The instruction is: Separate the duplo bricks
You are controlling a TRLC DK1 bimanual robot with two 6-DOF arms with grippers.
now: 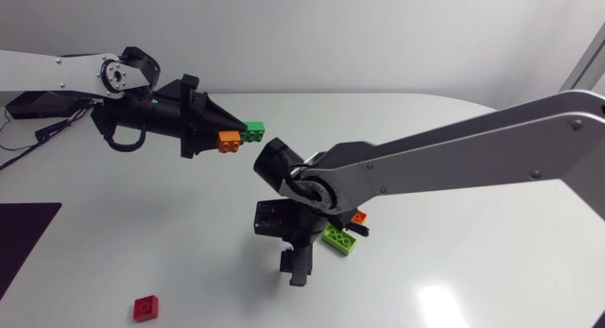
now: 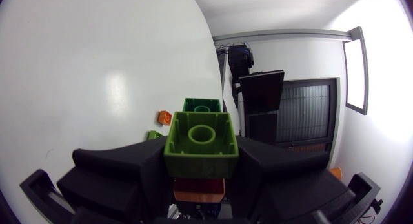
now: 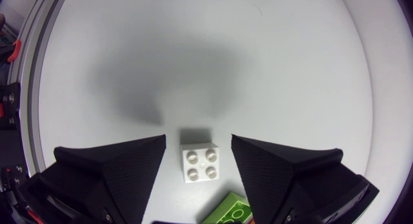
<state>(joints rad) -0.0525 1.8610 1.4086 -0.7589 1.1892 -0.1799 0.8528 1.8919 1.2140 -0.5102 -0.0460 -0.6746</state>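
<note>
My left gripper (image 1: 236, 132) hangs above the table's back left, shut on a small stack of bricks: a green brick (image 1: 254, 129) at the tip and an orange brick (image 1: 227, 138) beside it. In the left wrist view the light green brick (image 2: 201, 143) sits between the fingers with an orange-red brick (image 2: 199, 188) under it. My right gripper (image 1: 297, 269) points down at mid-table and is open. A white brick (image 3: 200, 164) lies on the table between its fingers, touching neither. A lime green brick (image 3: 227, 212) lies just to the right of it.
The lime green brick (image 1: 338, 239) and a small orange brick (image 1: 359, 217) lie beside the right wrist. A red brick (image 1: 145, 308) rests near the front edge at the left. A dark mat (image 1: 24, 243) covers the table's left side.
</note>
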